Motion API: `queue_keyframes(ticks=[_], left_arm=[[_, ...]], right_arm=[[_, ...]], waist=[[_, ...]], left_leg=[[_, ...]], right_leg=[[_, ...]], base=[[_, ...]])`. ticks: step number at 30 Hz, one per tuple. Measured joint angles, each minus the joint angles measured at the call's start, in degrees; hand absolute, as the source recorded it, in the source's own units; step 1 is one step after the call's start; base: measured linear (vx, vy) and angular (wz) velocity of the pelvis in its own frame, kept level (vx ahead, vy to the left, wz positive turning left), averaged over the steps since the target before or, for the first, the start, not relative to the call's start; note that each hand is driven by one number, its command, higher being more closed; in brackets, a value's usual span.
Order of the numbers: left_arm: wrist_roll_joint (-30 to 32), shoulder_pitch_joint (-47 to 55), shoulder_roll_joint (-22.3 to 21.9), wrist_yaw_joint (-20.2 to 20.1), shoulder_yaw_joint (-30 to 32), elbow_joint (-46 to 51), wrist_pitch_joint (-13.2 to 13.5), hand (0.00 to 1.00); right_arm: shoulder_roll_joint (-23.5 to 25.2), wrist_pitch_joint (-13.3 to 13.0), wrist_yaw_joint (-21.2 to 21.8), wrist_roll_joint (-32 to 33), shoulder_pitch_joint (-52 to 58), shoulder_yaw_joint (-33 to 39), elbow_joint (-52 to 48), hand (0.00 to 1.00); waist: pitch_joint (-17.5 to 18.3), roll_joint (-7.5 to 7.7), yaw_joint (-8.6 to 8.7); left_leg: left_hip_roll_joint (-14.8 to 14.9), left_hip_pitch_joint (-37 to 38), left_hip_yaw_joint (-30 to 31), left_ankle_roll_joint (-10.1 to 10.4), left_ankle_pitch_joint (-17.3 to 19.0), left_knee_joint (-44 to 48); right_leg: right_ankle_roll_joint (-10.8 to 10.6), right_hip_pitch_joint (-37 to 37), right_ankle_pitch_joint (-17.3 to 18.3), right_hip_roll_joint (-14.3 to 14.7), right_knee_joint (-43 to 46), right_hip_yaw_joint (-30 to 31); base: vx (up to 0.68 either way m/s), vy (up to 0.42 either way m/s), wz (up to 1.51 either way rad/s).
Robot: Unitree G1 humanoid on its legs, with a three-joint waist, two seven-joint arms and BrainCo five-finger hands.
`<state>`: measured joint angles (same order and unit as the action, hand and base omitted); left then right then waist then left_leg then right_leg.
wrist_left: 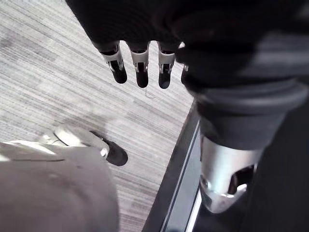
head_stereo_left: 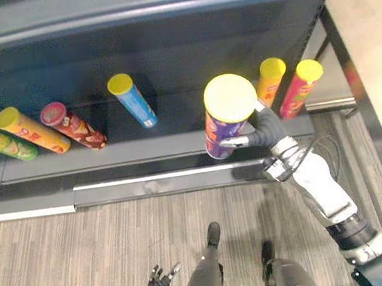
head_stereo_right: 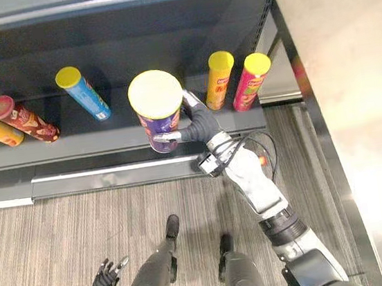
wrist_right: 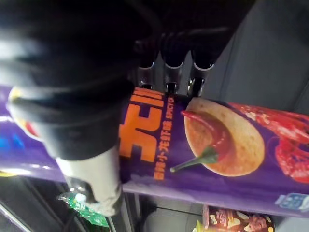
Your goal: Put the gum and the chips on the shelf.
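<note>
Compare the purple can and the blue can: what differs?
The purple can is gripped by the right hand; the blue can stands free on the shelf. The purple can is at the shelf's front edge; the blue can sits further back. The purple can's label is purple with orange lettering, the blue can's blue. Both are tall tubes with yellow lids.

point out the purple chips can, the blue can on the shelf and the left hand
purple chips can (head_stereo_left: pixel 230 98): left eye view, middle of its yellow lid
blue can (head_stereo_left: pixel 135 104): left eye view, middle of its side
left hand (head_stereo_right: pixel 105 278): right eye view, middle of the hand
</note>
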<state>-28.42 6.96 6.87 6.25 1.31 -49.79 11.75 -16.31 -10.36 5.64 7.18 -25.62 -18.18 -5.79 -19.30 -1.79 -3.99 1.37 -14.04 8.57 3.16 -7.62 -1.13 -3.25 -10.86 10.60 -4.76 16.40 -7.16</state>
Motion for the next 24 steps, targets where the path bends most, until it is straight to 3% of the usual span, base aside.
queue_keyframes(ticks=[5,10,15,20,24], left_arm=[[0.0,-2.6,-0.5,0.9,-1.2,2.9,0.5,0.0],[0.0,-3.3,-1.9,1.5,-1.5,4.9,0.6,0.0],[0.0,-3.4,-3.5,1.5,-1.8,8.0,0.6,0.0],[-0.2,-3.5,-4.6,1.5,-2.0,11.6,0.6,0.0],[-0.6,-3.5,-5.0,1.4,-2.7,13.2,0.6,0.0]], right_arm=[[1.8,0.0,-4.6,-4.3,-6.3,-2.5,5.7,1.0],[4.1,0.0,-9.7,-5.0,-10.1,-2.2,11.9,1.0],[6.8,-0.1,-13.2,-7.5,-10.6,-0.6,12.3,1.0],[7.8,-0.1,-17.7,-11.8,-15.8,-0.1,13.4,1.0],[7.8,-1.0,-22.2,-14.1,-19.1,-0.1,14.6,1.0]], waist=[[-4.1,-0.89,-1.02],[-5.6,-0.99,-2.0],[-6.2,-1.28,-2.66],[-6.9,-1.58,-4.05],[-7.1,-1.69,-4.15]], left_leg=[[-1.0,-1.1,1.4,0.4,-0.2,1.4],[-2.1,-3.3,2.9,0.8,-0.4,1.5],[-1.9,-5.9,-0.3,0.6,-0.6,3.2],[-2.2,-8.1,-0.6,0.6,-0.6,4.5],[-2.8,-9.4,-0.3,0.9,-0.5,5.6]], right_leg=[[0.5,-2.3,2.6,-1.1,5.3,-0.9],[0.7,-6.1,5.4,-3.0,11.3,-2.6],[0.8,-8.3,7.9,-4.9,15.5,-5.0],[1.0,-11.0,9.0,-5.7,18.3,-5.4],[1.1,-12.0,10.2,-6.9,20.3,-6.5]], base=[[-0.02,-0.04,0.15],[-0.05,-0.044,0.23],[-0.03,-0.05,0.27],[0.0,-0.046,0.09],[0.01,-0.038,0.14]])
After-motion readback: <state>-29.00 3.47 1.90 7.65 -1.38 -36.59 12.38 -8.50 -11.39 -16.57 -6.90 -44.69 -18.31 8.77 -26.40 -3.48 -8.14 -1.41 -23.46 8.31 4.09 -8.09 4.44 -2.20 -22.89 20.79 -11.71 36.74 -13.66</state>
